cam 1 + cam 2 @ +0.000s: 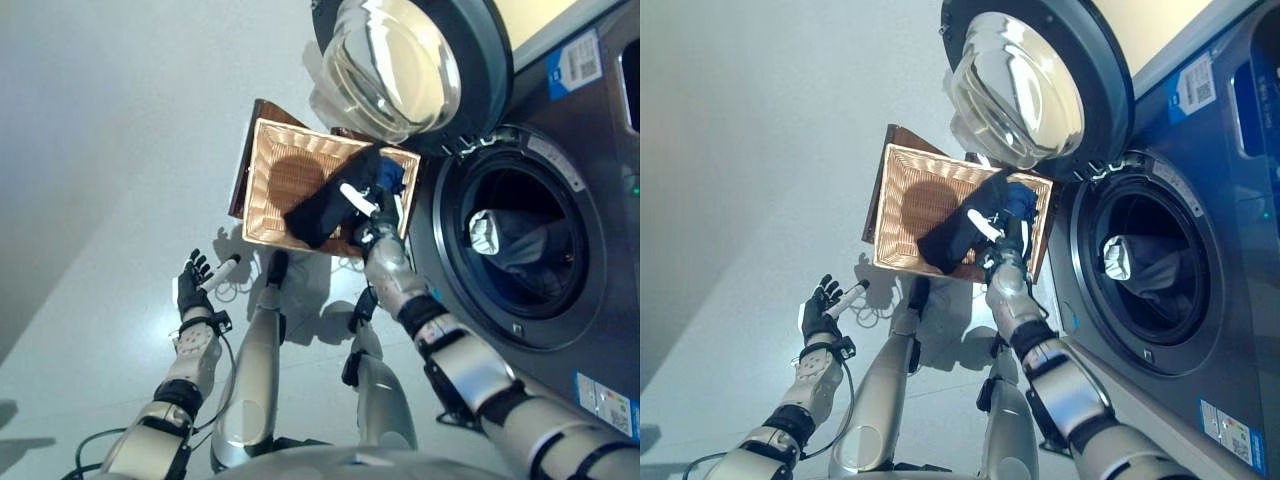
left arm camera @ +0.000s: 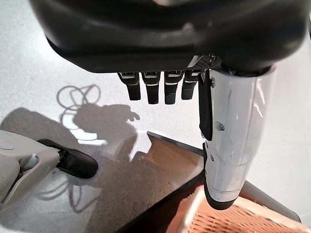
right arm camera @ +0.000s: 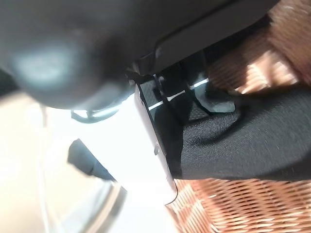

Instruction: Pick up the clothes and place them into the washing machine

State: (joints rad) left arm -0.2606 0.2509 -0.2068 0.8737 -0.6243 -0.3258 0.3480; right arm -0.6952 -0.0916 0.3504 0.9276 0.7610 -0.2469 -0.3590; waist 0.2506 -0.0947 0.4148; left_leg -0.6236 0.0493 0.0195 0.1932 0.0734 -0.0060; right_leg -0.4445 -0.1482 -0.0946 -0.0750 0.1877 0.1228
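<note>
Your right hand (image 1: pixel 378 215) reaches forward from an extended arm over the wicker basket (image 1: pixel 275 175), its fingers and white-covered thumb curled into a dark garment (image 1: pixel 322 210) that drapes across the basket's near corner, beside a blue piece of cloth (image 1: pixel 390 175). You can see the pinch on the black cloth in the right wrist view. Your left hand (image 1: pixel 192 285) hangs low over the floor (image 1: pixel 110 150), wrist raised, fingers relaxed and holding nothing. Beside the basket, the washing machine (image 1: pixel 590 200) stands with its door (image 1: pixel 410 60) swung open; 1 bundle of laundry (image 1: pixel 505 240) lies inside the drum.
</note>
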